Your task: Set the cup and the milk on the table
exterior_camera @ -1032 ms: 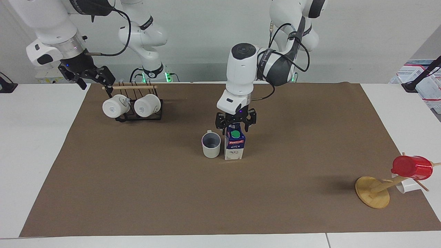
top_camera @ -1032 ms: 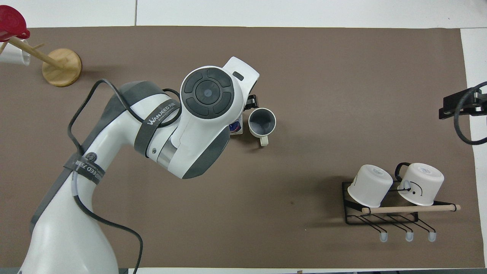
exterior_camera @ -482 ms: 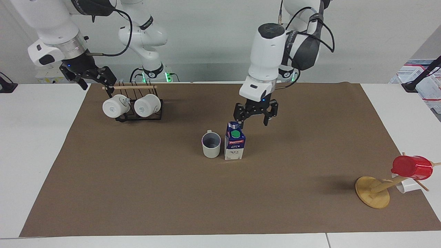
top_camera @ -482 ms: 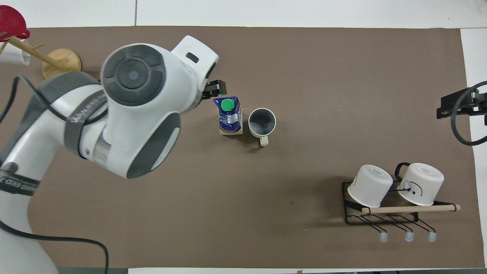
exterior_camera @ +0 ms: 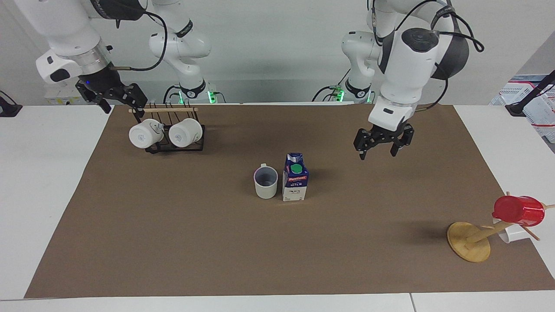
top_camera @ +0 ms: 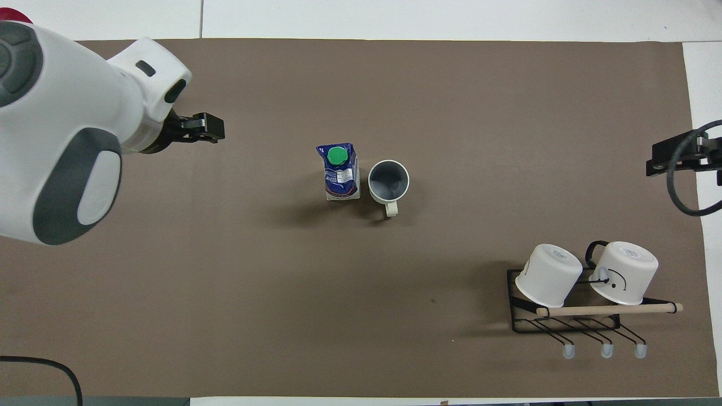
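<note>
The milk, a small gable-top carton [exterior_camera: 295, 182] with a dark blue top, white base and green cap, stands upright mid-mat on the white table [exterior_camera: 47, 182], well away from every edge. The cup, a small off-white mug [exterior_camera: 265, 182] with a grey-blue inside, sits mouth-up just beside it toward the right arm's end, handle pointing at the robots. Both look placed, so I'd call the job basically done. The left gripper [exterior_camera: 381, 148] hangs empty over bare mat toward its own end, fingers spread apart. The right gripper [exterior_camera: 116, 96] waits over the mat corner by the black wire rack [exterior_camera: 175, 145] with two white mugs, its fingers spread apart.
</note>
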`<action>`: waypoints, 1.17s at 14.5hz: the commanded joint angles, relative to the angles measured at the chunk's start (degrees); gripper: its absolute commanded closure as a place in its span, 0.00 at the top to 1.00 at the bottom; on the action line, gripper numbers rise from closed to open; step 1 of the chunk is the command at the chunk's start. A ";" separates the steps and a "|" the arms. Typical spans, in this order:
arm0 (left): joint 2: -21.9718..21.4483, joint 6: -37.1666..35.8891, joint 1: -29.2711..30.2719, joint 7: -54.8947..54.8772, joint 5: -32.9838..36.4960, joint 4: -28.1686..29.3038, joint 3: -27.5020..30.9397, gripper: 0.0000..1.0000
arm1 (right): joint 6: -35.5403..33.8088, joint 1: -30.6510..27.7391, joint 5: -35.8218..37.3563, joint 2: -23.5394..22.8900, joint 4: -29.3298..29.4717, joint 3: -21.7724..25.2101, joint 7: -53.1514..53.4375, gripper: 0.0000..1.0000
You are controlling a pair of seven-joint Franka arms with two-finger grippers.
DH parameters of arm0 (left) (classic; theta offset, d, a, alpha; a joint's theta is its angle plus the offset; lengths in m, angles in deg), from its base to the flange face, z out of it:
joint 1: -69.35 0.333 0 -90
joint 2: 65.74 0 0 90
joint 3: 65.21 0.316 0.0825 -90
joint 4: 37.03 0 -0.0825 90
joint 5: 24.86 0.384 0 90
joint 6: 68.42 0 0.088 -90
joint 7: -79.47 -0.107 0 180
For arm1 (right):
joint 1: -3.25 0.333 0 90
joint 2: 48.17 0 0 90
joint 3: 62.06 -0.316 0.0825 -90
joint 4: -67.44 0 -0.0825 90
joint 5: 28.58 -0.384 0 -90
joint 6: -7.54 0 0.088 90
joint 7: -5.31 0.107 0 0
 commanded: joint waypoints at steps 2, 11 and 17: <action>-2.91 -2.14 6.27 -7.46 -4.99 1.56 -0.12 1.00 | 1.29 -0.12 -0.16 1.22 -1.72 -0.07 -0.24 1.00; -4.85 -16.03 14.10 -20.22 -5.53 -5.64 0.41 1.00 | 1.20 -0.12 -0.16 1.22 -1.63 -0.07 -2.27 1.00; -6.61 -17.97 14.11 -20.31 -5.36 -4.86 0.32 1.00 | 1.29 0.14 -0.25 1.31 -1.80 -0.24 -0.33 1.00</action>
